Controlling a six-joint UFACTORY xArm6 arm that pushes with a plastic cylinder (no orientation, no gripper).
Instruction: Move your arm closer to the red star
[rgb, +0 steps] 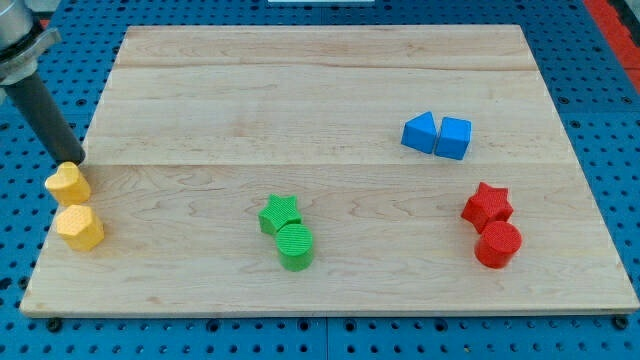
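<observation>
My tip (77, 160) touches the yellow heart (67, 183), far from red star (487, 204).

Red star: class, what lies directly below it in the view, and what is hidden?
The red cylinder touches the red star from below. Their contact edge is hidden. My tip is far left, by the yellow blocks.

Bright, even overhead illumination; short soft shadows are cast beneath each block, and the wooden board (320, 90) is rendered sharply throughout.
</observation>
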